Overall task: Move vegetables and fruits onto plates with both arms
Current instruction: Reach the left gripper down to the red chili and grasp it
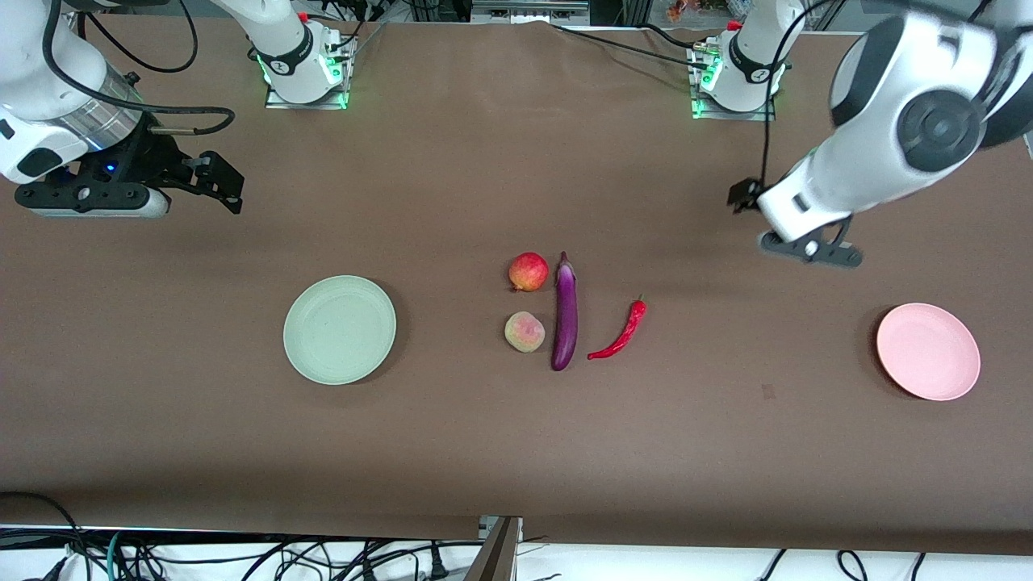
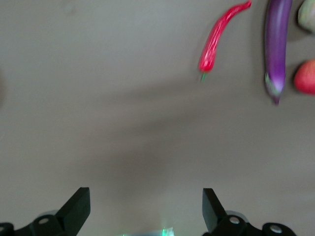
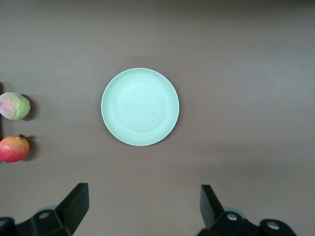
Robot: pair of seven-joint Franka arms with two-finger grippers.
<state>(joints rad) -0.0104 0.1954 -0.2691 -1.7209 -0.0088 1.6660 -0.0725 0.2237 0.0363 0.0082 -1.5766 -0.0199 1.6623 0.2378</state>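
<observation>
In the middle of the table lie a red-yellow apple-like fruit, a paler peach nearer the camera, a long purple eggplant beside both, and a curved red chili. The pale green plate sits toward the right arm's end, the pale pink plate toward the left arm's end. My left gripper is open and empty over bare table between the chili and the pink plate. My right gripper is open and empty, up over bare table near the green plate.
Brown cloth covers the table. The arm bases stand on metal plates along the farthest edge. Cables hang along the nearest table edge.
</observation>
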